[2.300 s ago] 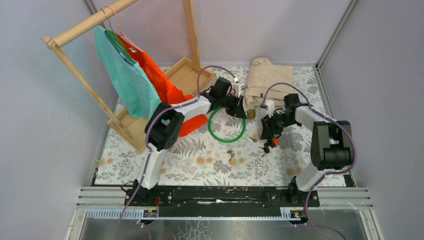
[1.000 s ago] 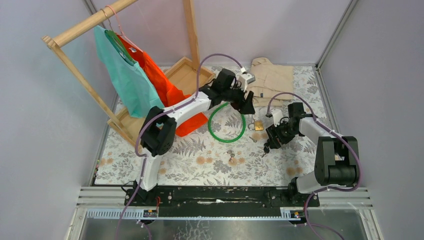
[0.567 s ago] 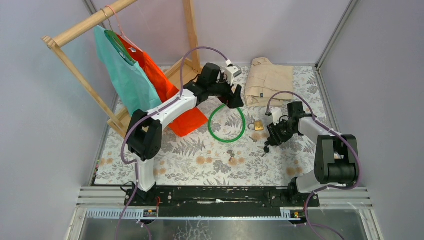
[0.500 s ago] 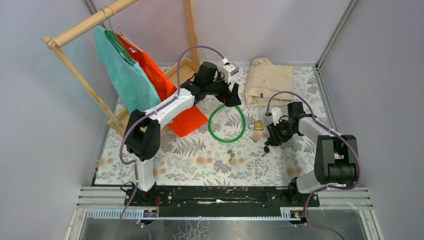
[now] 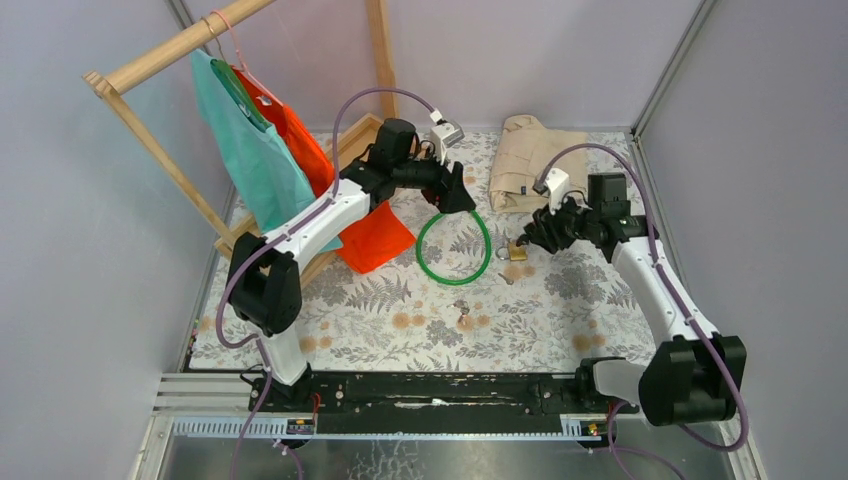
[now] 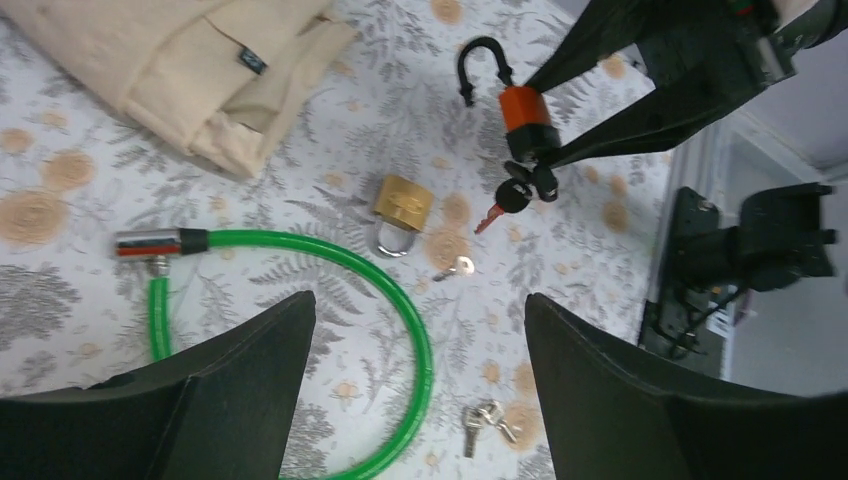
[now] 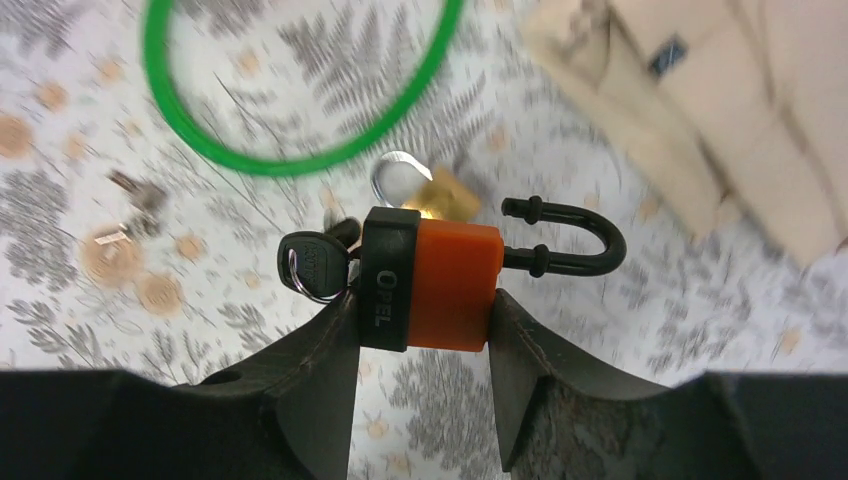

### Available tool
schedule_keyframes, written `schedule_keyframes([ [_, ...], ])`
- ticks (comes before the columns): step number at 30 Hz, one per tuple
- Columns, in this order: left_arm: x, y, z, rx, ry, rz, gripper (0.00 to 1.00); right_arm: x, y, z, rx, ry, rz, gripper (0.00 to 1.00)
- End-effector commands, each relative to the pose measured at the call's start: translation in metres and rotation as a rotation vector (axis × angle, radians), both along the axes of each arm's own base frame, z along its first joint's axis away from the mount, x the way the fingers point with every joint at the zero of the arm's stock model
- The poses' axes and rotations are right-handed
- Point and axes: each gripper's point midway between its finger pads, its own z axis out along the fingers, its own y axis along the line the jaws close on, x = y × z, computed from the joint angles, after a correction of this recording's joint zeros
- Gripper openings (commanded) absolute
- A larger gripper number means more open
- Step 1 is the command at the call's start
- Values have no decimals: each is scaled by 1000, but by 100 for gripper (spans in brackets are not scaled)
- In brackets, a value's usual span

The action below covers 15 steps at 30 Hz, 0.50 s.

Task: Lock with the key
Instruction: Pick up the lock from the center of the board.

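Over the table from above, the left gripper [image 5: 456,196] hangs wide open and empty beyond the green cable lock [image 5: 453,250], well apart from the right gripper [image 5: 530,232]. Left wrist: the orange padlock [image 6: 525,110] sits up-right of that claw, shackle [image 6: 465,72] away, key [image 6: 517,196] nearer. Right wrist: jaws pinch the body, its long axis crossing them, shackle unlatched.

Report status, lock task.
Right pincer shut on orange padlock, shackle open, key inserted. Left pincer open, empty. Brass padlock, green cable lie below, apart.
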Motion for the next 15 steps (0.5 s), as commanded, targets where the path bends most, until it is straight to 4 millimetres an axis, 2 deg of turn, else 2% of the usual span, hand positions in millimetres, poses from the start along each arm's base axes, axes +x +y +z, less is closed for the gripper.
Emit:
schedule_keyframes([
  [1, -28, -9, 32, -119, 61, -76, 82, 12, 54, 73, 128, -197, 141, 0],
  [4, -33, -12, 44, -169, 116, -61, 82, 12, 86, 92, 173, -235, 216, 0],
  [7, -33, -14, 44, -189, 192, -36, 80, 11, 110, 102, 211, -228, 270, 0],
  [11, -29, -15, 24, -169, 351, 52, 76, 9, 132, 103, 229, -234, 307, 0],
  [15, -36, -20, 7, -162, 536, 52, 73, 3, 143, 99, 226, -249, 326, 0],
])
